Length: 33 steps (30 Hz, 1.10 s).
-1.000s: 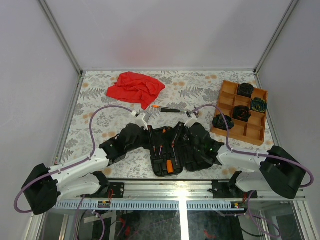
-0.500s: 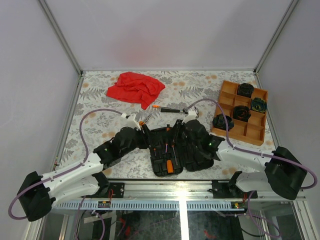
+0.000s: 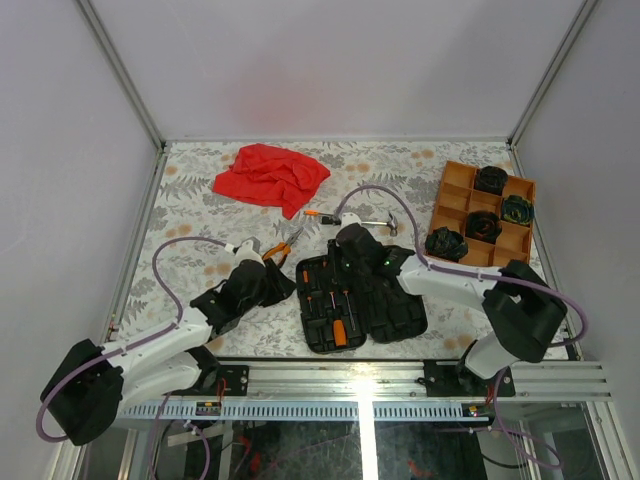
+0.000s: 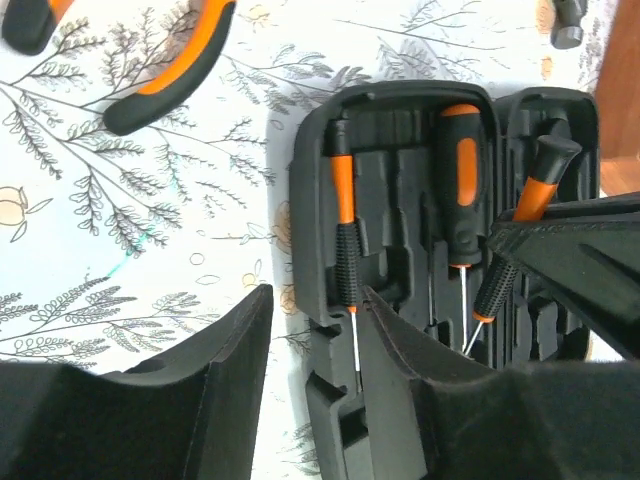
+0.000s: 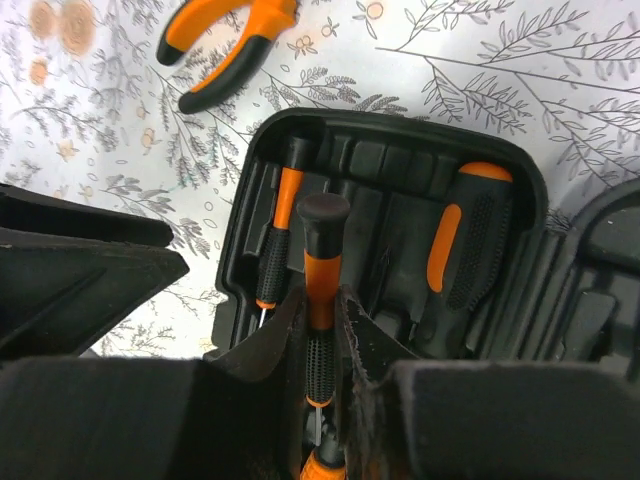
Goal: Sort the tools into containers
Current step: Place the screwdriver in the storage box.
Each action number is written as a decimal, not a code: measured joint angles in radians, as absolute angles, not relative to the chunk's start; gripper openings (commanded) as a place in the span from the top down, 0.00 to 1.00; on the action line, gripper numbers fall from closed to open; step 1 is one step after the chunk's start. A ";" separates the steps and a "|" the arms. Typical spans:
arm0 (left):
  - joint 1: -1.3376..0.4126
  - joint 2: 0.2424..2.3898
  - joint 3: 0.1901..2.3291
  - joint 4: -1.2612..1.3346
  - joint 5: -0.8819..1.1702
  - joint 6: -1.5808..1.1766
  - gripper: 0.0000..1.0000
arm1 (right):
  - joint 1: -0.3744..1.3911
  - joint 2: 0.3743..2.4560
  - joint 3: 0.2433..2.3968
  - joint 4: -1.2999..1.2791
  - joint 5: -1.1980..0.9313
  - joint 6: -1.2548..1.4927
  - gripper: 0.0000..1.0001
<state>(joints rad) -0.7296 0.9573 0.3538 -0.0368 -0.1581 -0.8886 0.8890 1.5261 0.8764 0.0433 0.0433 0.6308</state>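
R gripper (image 5: 320, 345) was clamped on a slim screwdriver (image 5: 321, 270), orange and black, handle end pointing up-frame in its wrist view. It sat over the open case (image 5: 400, 165), which is bottom centre in the top view. L gripper (image 4: 312, 360) hung w/ fingers apart and nothing btwn them, at the case's left edge, lower centre of its own view.

Main risk, as I judged it: the held driver didn't look lined up w/ a free moulded slot. Let go like that, it'd prob. land across the ribs or on the seated screwdriver (image 5: 280, 235) just left of it, and the lid wouldn't close.

2nd risk: both wrists crowded the same end of the case. A reach by either could knock the other. The L fingers could also catch the rim and shove the case, spoiling the R side's aim.

3rd: the pinch looked narrow, so the driver could pivot if pressed down hard.

Around:
- Thick-handled screwdriver (image 5: 470, 240) lay in its slot, right of the held one.
- Pliers (image 3: 284, 243) lay loose on the table (image 3: 200, 200), upper left of the case.
- Hammer (image 3: 388, 222) lay loose above the case, near the R arm's cable. Neither it nor the pliers was sorted yet.
- Orange tray (image 3: 458, 200) sat at right, w/ coils (image 3: 490, 180) in four compartments.
- Red cloth (image 3: 270, 175) was upper left, well apart, blocking nothing.
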 measured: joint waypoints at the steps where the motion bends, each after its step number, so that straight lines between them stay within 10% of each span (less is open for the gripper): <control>1: -0.712 0.963 0.341 -0.024 -0.144 -0.889 0.63 | 0.889 1.547 0.888 0.029 0.037 0.628 1.00; 20: -0.693 1.071 0.271 0.159 0.002 -0.878 0.73 | 0.889 1.758 1.036 -0.010 0.001 0.632 0.95; 33: -0.693 1.118 0.247 0.248 0.032 -0.877 0.79 | 0.888 1.822 1.080 -0.042 -0.001 0.670 0.73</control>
<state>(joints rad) -0.6933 1.1175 0.2470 0.2481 0.0319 -0.8772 0.8883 1.8217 1.0801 -0.0418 -0.0006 0.6701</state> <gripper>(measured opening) 0.237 0.238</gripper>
